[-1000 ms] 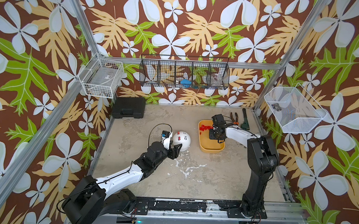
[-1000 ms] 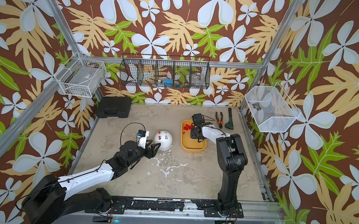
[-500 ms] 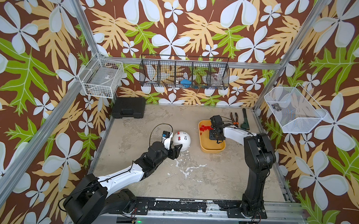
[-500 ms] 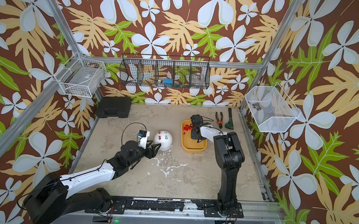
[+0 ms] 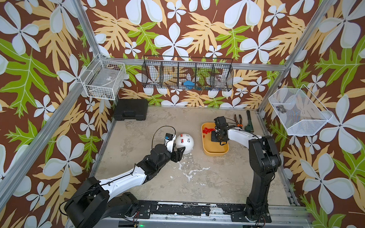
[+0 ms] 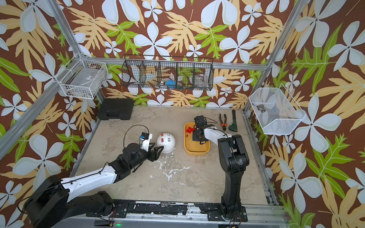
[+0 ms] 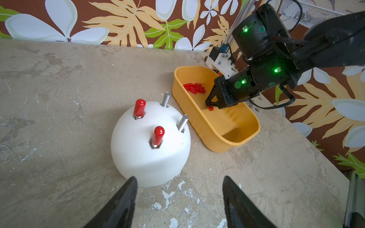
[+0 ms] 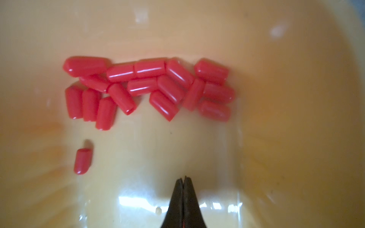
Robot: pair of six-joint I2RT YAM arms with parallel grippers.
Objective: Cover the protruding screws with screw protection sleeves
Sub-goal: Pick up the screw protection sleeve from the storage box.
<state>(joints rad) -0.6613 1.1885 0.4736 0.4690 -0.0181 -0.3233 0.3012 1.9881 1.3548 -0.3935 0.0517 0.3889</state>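
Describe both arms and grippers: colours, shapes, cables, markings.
Left arm and right arm: black joints, white link shells. Left gripper and right gripper: black, tapered pointed fingers. White wrist camera mounts; thin black cable looping off the left one. Green lights on the right arm.

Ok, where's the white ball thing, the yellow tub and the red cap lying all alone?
white dome (image 7: 146, 158): left wrist view, on its smooth front.
yellow tub (image 7: 201, 126): left wrist view, on its outer wall.
lone red cap (image 8: 83, 163): right wrist view, on its middle.

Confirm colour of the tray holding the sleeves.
Yellow-orange tray; shows best in the left wrist view.
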